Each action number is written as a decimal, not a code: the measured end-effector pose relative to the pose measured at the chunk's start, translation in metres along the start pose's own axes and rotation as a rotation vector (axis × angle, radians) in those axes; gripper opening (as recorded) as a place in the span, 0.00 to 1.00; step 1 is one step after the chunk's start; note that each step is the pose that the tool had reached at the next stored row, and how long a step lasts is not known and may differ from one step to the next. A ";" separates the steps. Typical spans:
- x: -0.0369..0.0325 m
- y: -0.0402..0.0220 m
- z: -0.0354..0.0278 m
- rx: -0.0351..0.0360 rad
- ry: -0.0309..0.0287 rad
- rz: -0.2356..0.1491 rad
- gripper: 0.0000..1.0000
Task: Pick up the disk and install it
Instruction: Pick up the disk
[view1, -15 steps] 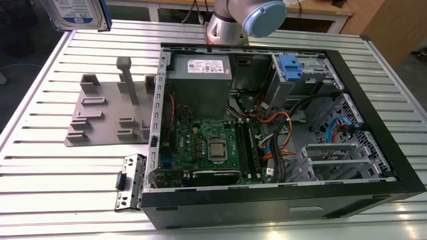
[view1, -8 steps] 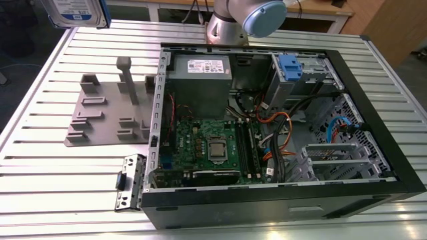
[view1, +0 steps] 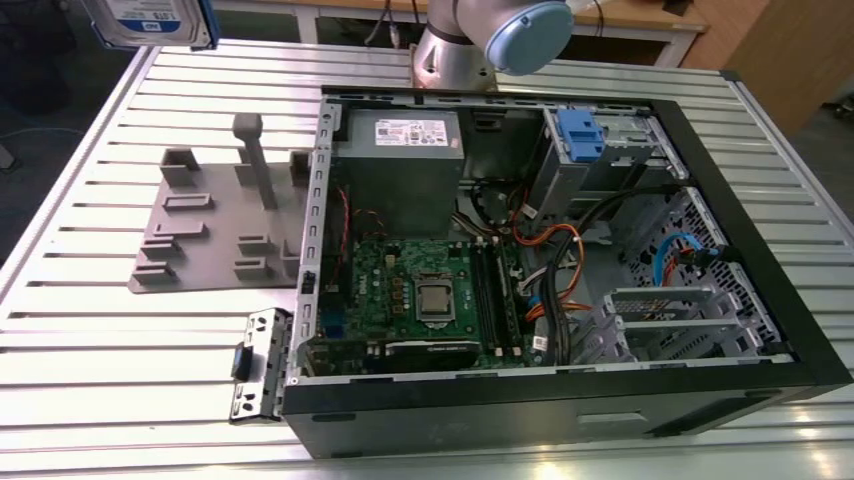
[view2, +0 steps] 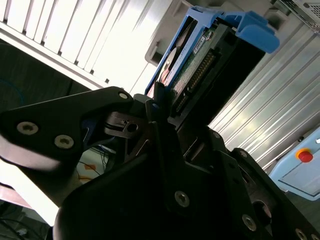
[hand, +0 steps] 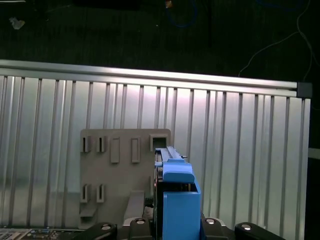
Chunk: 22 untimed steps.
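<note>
A slatted aluminium bench carried everything, with dark floor past its edge. The end effector was closed on the disk. In the second wrist view its black fingers clamped one end of the drive, with the blue caddy framing it and the connector edge turned to the camera. The disk was held in the air, apart from the bench. In the exterior view it hung at the far corner on the exterior view's left, label showing, well apart from the computer case. In the first wrist view the caddy's edge stood over a grey fixture plate lying flat on the slats.

Nearest in the exterior view lay the black case, its side open. Inside were a green motherboard, a grey power supply, orange and blue cables, and a blue latch at the drive bay. Just beside the case's front corner lay a small metal bracket. Farther back, on the exterior view's left, the fixture plate showed upright pegs. Behind the case rose the arm's base joint with its pale blue cap.

The exterior view's top edge cut off the disk's upper part and the arm above its first joint. A blurred red button sat far off in the second wrist view.
</note>
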<state>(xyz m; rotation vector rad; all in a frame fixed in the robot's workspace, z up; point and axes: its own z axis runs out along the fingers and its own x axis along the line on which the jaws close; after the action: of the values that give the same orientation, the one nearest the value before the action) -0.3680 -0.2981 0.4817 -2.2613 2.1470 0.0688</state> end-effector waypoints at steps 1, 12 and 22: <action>-0.0001 0.0000 -0.0011 0.0001 0.0000 0.000 0.36; -0.0006 0.0001 -0.0121 0.0000 0.0000 0.000 0.36; 0.0000 -0.0014 -0.0124 0.0000 0.0012 0.000 0.36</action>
<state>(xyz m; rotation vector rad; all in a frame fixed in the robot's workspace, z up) -0.3663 -0.2985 0.4941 -2.2620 2.1476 0.0676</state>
